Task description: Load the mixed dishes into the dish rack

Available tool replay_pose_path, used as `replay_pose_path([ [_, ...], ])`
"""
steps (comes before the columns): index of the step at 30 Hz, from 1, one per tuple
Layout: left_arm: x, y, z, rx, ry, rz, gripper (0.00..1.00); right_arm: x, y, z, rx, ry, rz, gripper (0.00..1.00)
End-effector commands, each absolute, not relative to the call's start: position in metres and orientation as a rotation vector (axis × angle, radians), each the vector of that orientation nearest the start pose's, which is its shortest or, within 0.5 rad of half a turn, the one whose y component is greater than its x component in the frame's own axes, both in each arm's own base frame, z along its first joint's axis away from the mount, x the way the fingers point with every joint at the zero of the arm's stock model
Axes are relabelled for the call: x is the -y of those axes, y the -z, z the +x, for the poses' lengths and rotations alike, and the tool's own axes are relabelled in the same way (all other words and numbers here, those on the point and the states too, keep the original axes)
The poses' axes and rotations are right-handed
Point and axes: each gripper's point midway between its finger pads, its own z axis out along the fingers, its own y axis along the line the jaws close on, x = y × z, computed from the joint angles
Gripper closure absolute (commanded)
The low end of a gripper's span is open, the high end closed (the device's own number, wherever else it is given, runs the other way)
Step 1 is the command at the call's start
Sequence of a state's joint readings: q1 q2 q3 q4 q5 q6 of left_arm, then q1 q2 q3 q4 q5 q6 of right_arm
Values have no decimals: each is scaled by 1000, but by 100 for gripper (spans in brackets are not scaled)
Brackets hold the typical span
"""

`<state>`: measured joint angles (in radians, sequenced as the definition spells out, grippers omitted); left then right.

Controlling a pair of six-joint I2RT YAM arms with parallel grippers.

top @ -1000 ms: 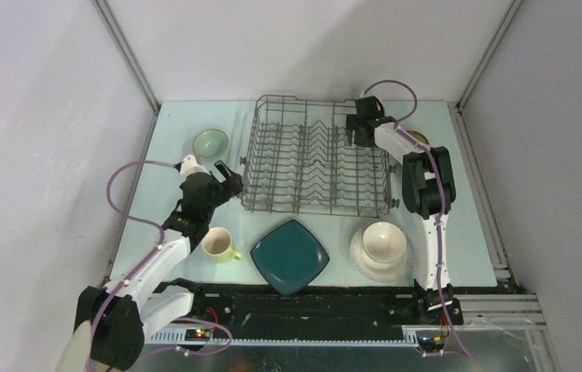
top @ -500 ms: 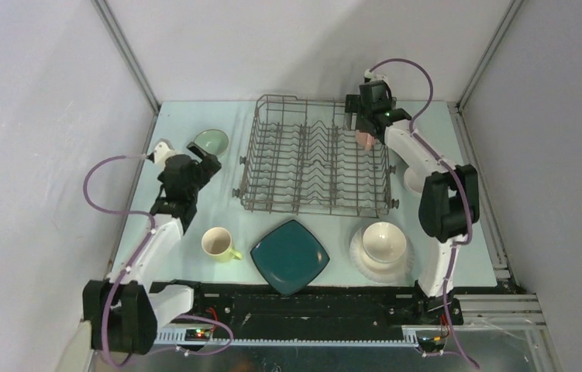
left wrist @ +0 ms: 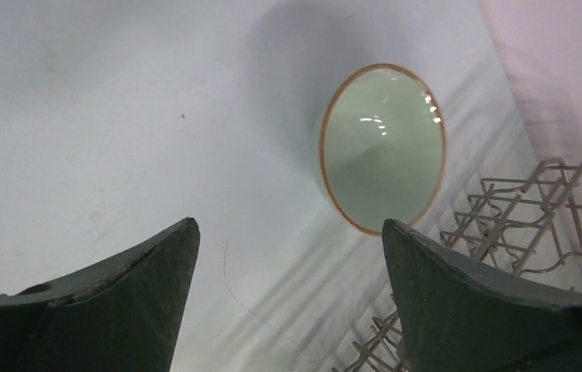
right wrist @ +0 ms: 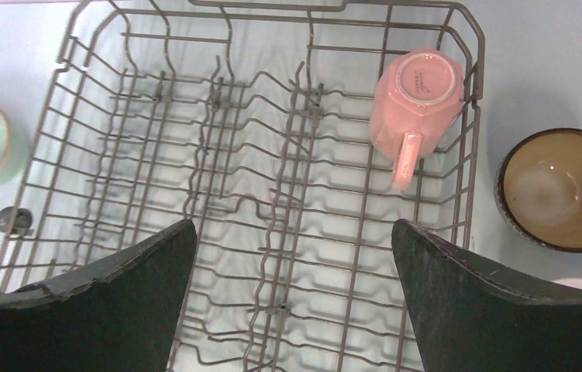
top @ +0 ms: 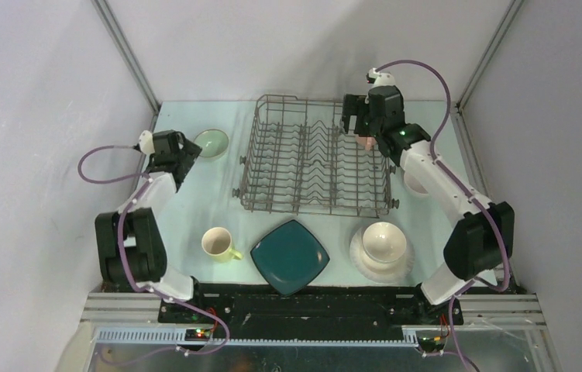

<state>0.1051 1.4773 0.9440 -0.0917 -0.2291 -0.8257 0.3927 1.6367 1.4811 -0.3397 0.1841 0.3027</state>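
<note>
Along the near edge of the table (top: 194,201), the yellow-green mug (top: 220,245), the dark teal square plate (top: 290,256) and the white bowl (top: 383,240) all stand outside the dish rack (top: 315,159). The white bowl sits on the white round plate (top: 359,262).

Left arm: the elbow is folded close to its base and the forearm reaches toward the far left of the table. In the wrist view the left gripper (left wrist: 289,225) has its fingers spread wide and holds nothing. The pale green bowl (left wrist: 380,147) stands upright on the table just beyond the fingertips, apart from them and beside the rack's left end.

Right arm: the elbow is out to the right and the forearm runs diagonally to the rack's far right corner. The right gripper (right wrist: 291,223) hangs above the rack with its fingers wide apart and empty.

The pink mug (right wrist: 415,93) rests upside down in that far right corner of the rack, base up. The brown bowl (right wrist: 555,186) stands on the table just outside the rack's right wall.

In the top view you will find the brown bowl hidden by the right forearm. A pale round object (top: 414,184) beside that forearm is partly covered and cannot be identified.
</note>
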Motion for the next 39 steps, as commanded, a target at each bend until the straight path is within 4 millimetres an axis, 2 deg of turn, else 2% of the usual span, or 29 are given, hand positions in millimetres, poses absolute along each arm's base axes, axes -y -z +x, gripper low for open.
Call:
replay_pose_path([
  [1,-54,-128,455,-1877,293,-1124,8,-177,-281,451,-1957,-339,9,0],
  [7,-49,-104,479,-1939,361,-1125,11,-181,-286,444,-1943,-379,-20,2],
  [10,-48,-95,487,-1957,371,-1136,12,-186,-281,442,-1957,-401,-41,2],
  [16,-53,-77,499,-1950,387,-1175,22,-186,-278,438,-1944,-420,-33,4],
  [18,-48,-71,504,-1960,431,-1177,31,-189,-281,436,-1937,-438,-45,4],
  [23,-45,-58,510,-1978,456,-1182,44,-187,-286,433,-1927,-432,-55,4],
  [25,-44,-54,511,-1993,458,-1180,55,-186,-287,433,-1926,-427,-58,5],
  [27,-44,-51,512,-1999,474,-1175,76,-185,-287,433,-1926,-428,-58,5],
  [28,-43,-52,512,-2001,485,-1172,94,-186,-287,432,-1925,-432,-61,6],
  [30,-44,-53,510,-1994,484,-1174,99,-185,-287,433,-1925,-432,-58,6],
  [34,-46,-69,499,-1949,478,-1155,100,-183,-290,431,-1915,-445,-58,6],
  [37,-44,-95,491,-1907,499,-1120,100,-183,-293,430,-1906,-469,-60,6],
  [38,-43,-112,489,-1877,511,-1099,100,-184,-294,429,-1906,-488,-68,6],
  [39,-41,-114,485,-1868,517,-1096,100,-185,-294,428,-1906,-496,-72,6],
])
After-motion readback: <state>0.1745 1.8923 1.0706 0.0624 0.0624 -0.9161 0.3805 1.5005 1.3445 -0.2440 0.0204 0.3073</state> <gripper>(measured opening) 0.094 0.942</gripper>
